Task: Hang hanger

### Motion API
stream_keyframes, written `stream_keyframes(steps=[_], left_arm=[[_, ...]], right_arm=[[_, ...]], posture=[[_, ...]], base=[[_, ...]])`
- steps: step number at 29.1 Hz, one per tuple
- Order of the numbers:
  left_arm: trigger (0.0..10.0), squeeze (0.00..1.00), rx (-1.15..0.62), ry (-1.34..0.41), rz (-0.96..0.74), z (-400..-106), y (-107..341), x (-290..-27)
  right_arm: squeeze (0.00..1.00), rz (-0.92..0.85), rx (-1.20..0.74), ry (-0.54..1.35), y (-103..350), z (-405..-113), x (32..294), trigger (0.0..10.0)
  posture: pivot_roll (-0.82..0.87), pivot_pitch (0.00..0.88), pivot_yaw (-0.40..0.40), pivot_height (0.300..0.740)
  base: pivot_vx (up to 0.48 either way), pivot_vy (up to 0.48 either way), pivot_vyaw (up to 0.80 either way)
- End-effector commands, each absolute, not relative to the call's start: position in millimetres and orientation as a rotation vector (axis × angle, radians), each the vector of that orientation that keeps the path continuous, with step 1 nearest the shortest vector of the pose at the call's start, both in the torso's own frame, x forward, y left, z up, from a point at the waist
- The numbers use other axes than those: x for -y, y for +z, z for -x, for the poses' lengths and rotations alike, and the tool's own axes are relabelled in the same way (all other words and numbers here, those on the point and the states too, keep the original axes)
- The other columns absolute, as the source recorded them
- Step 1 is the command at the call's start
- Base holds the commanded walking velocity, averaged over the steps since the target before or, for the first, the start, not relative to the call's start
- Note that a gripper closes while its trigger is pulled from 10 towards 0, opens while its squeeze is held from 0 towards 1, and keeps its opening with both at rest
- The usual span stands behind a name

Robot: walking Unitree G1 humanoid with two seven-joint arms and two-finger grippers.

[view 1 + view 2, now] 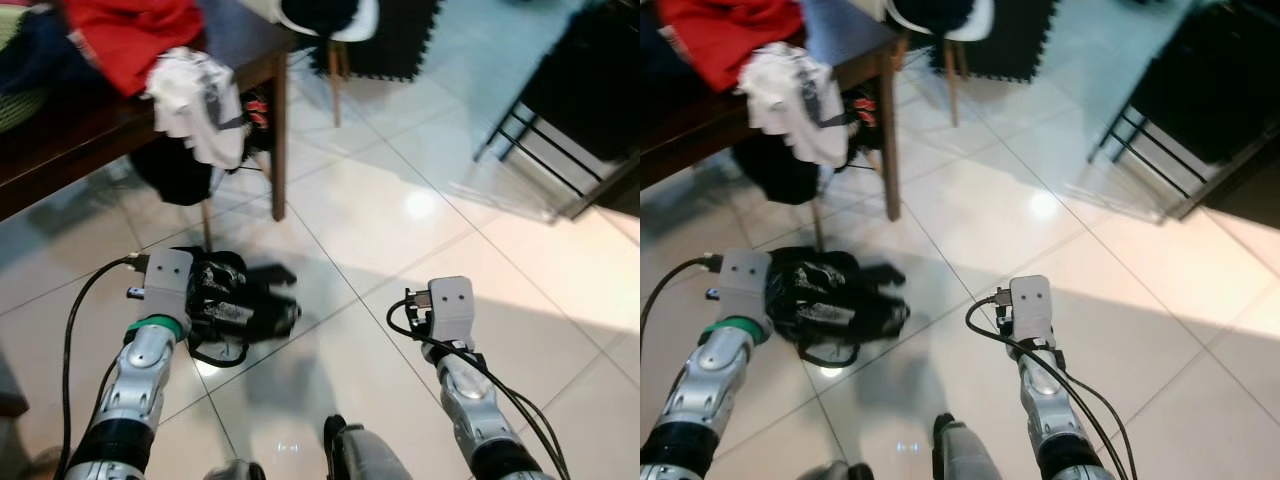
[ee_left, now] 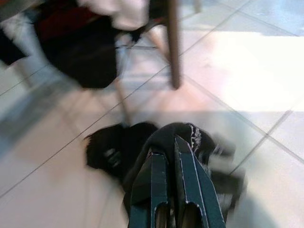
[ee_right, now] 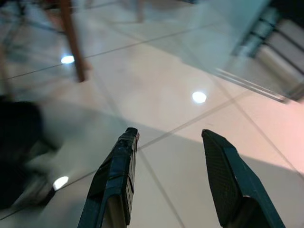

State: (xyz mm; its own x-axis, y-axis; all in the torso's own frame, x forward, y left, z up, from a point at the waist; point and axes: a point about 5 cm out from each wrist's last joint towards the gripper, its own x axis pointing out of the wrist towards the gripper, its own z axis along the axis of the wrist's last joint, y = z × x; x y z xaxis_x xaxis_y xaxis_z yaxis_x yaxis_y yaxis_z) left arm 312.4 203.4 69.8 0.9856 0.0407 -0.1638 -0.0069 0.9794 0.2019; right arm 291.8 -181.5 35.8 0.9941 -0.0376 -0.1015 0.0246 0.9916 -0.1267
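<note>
A glossy white tiled floor (image 1: 400, 200) carries a dark wooden table (image 1: 270, 70) heaped with clothes (image 1: 150, 40), just beside its leg.

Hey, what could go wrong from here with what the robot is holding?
1. The left gripper is shut on a black garment that bunches and droops low over the tiled floor; it may drag or trip the robot.
2. No hanger can be made out in the bundle, so hanging may fail.
3. The table leg stands close ahead; the garment could snag on it.
</note>
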Motion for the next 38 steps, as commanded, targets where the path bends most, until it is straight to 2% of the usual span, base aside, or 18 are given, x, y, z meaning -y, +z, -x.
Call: stream_keyframes(steps=[1, 12, 18, 24, 28, 30, 38], left_arm=[[10.0, 0.00, -0.150, 0.020, -0.207, -315.2, 73.2, -200.5], [10.0, 0.00, -0.123, 0.037, -0.217, -317.9, 84.1, -211.5], [10.0, 0.00, -0.101, 0.028, -0.212, -321.2, 90.3, -210.2], [10.0, 0.00, -0.126, 0.045, -0.211, -309.4, 78.0, -213.7], [10.0, 0.00, -0.125, 0.029, -0.227, -304.3, 77.5, -216.5], [10.0, 0.00, -0.164, 0.076, -0.210, -298.8, 68.7, -226.4], [10.0, 0.00, -0.148, 0.007, -0.234, -300.5, 72.3, -213.2]], right_arm=[[0.00, 0.117, -0.123, -0.056, 31.5, -287.4, 186.7, 10.0], [0.00, 0.106, -0.079, -0.043, 41.4, -296.8, 176.2, 10.0], [0.00, 0.118, -0.054, -0.068, 46.3, -296.6, 187.3, 10.0], [0.00, 0.111, -0.108, -0.122, 28.4, -276.7, 199.2, 10.0], [0.00, 0.120, -0.134, -0.084, 20.3, -270.2, 189.4, 10.0], [0.00, 0.133, -0.148, -0.075, 14.9, -264.8, 185.3, 10.0], [0.00, 0.122, -0.133, -0.132, 19.5, -263.5, 202.7, 10.0]], posture=[[-0.03, 0.140, 0.030, 0.740], [-0.01, 0.145, 0.035, 0.740], [-0.02, 0.138, 0.056, 0.740], [0.00, 0.128, 0.028, 0.740], [-0.01, 0.114, 0.024, 0.740], [-0.02, 0.117, 0.047, 0.740], [0.00, 0.083, 0.050, 0.740]], base=[[0.000, 0.000, -0.80], [0.000, 0.000, -0.80], [0.000, 0.000, -0.80], [0.000, 0.000, -0.80], [0.000, 0.000, -0.80], [0.000, 0.000, -0.80], [0.000, 0.000, -0.80]])
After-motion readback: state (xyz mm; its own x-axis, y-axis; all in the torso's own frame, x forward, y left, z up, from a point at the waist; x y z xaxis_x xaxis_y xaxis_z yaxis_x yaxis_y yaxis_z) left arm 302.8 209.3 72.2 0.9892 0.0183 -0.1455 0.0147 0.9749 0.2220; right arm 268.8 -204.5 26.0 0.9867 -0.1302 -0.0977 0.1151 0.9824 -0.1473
